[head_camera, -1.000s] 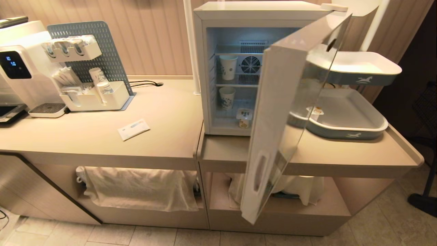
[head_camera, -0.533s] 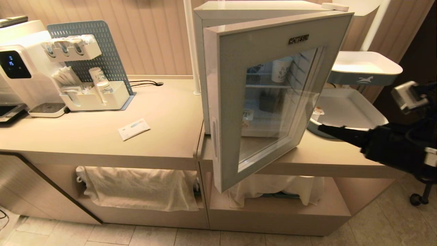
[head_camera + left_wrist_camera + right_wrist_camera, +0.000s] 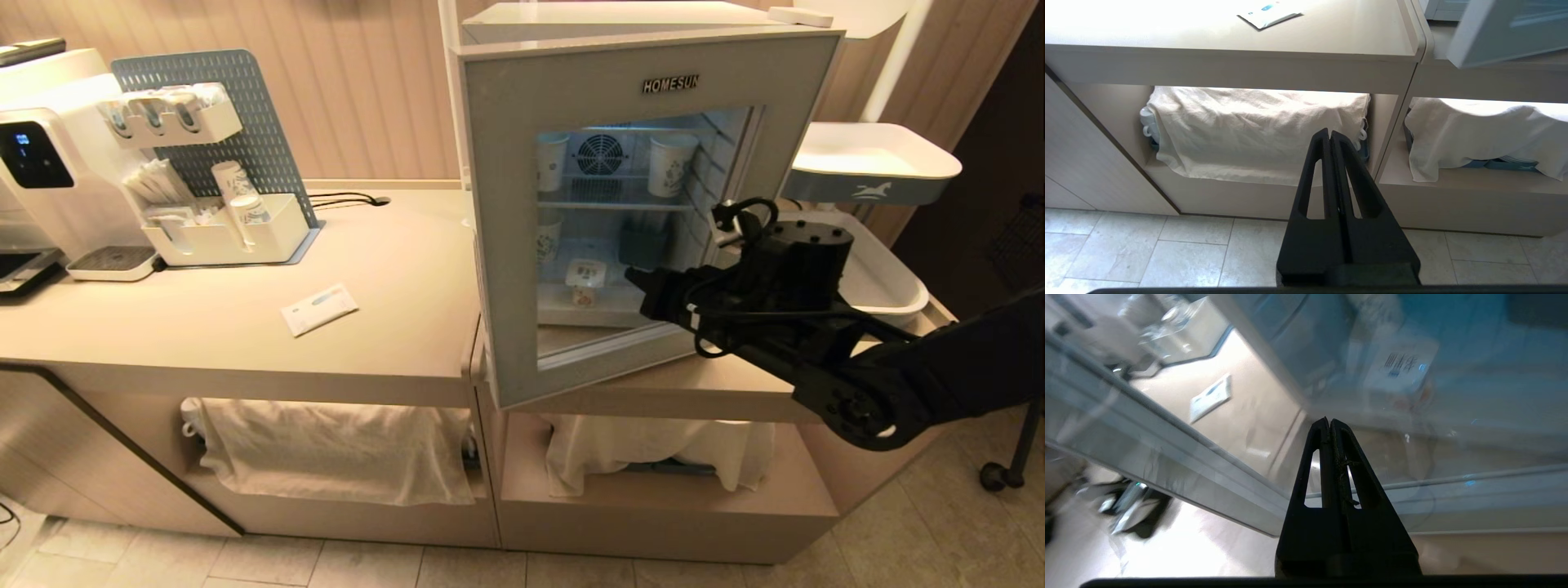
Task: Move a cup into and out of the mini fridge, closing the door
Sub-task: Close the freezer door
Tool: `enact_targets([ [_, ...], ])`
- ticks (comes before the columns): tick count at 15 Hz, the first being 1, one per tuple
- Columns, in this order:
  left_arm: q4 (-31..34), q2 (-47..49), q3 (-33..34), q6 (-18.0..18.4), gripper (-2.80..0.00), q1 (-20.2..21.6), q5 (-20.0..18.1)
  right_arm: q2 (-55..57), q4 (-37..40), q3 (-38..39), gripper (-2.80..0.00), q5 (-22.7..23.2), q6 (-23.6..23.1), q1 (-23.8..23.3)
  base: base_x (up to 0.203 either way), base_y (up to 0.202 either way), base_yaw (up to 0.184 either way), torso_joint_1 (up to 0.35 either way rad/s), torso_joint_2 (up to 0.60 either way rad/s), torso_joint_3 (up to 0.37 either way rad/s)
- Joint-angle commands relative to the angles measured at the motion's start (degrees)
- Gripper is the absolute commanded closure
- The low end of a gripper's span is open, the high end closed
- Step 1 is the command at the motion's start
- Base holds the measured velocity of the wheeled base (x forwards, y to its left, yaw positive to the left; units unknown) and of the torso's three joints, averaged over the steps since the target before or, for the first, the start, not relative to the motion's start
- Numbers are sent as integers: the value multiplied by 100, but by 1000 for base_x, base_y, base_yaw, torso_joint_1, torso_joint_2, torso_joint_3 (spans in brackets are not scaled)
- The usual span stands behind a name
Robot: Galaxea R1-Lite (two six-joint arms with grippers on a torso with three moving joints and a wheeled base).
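Fingers pressed together and holding nothing, the right gripper (image 3: 635, 280) is pointing at the glass of the door (image 3: 522, 245), which is standing slightly ajar on the mini fridge (image 3: 620, 16), with the cup (image 3: 584, 282) sitting inside directly behind the pane.

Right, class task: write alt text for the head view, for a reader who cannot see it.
The robot's right claw, shut, is at the glass of the mini fridge door, which stands nearly closed on a beige counter. Through the glass, the small white cup sits on the fridge floor, with taller paper cups on the shelves above.
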Motion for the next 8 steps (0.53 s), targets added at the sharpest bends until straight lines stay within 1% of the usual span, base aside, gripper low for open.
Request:
enact_targets([
  [1, 1, 9, 9, -3, 0, 0, 3, 643, 67, -496, 0, -371, -301, 148, 0, 0, 0, 0, 0, 0],
  [3, 1, 9, 9, -29, 0, 0, 3, 952, 294, -1029, 0, -935, -796, 196, 0, 0, 0, 0, 0, 0],
  [4, 1, 9, 9, -29, 0, 0, 3, 1020, 423, -1225, 0, -1134, -969, 202, 0, 0, 0, 0, 0, 0],
  [5, 1, 9, 3, -29, 0, 0, 3, 1015, 597, -1286, 0, -1184, -1020, 215, 0, 0, 0, 0, 0, 0],
  [8, 1, 9, 9, -29, 0, 0, 3, 971, 645, -1256, 0, -1213, -1023, 231, 0, 0, 0, 0, 0, 0],
])
